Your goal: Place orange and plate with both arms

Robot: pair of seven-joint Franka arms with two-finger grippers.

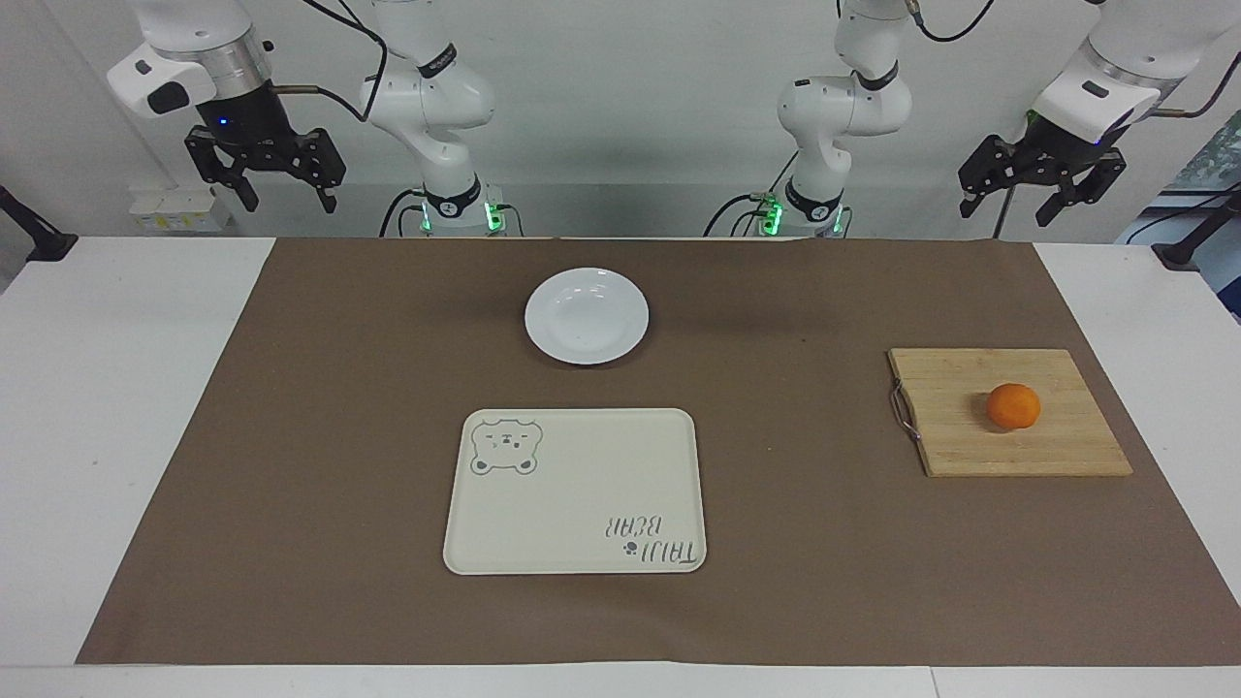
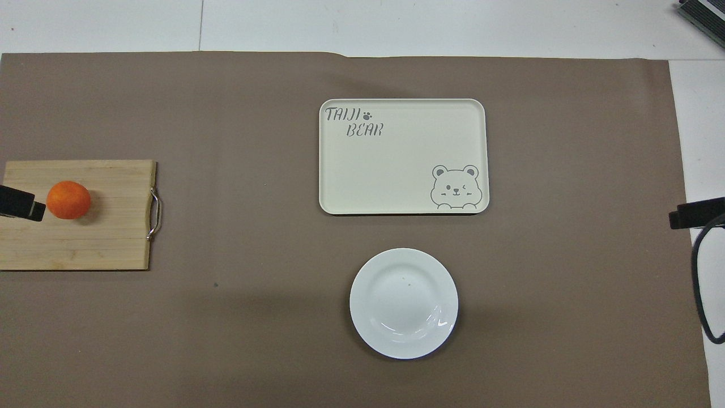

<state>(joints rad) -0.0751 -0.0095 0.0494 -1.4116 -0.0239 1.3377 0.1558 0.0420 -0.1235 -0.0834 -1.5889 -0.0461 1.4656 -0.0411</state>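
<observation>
The orange (image 1: 1013, 406) lies on a wooden cutting board (image 1: 970, 441) toward the left arm's end of the table; it also shows in the overhead view (image 2: 68, 199). The white plate (image 1: 587, 316) sits mid-table on the brown mat, nearer to the robots than the tray, and shows in the overhead view (image 2: 403, 303). My left gripper (image 1: 1008, 208) hangs open and empty, high over the table's edge at its own end; only its tip (image 2: 20, 203) shows from above, beside the orange. My right gripper (image 1: 286, 202) hangs open and empty, high at its own end.
A cream rectangular tray (image 1: 582, 485) with a bear drawing and lettering lies mid-table, farther from the robots than the plate. The cutting board (image 2: 102, 238) has a metal handle on its side toward the tray. A brown mat (image 1: 339, 436) covers most of the white table.
</observation>
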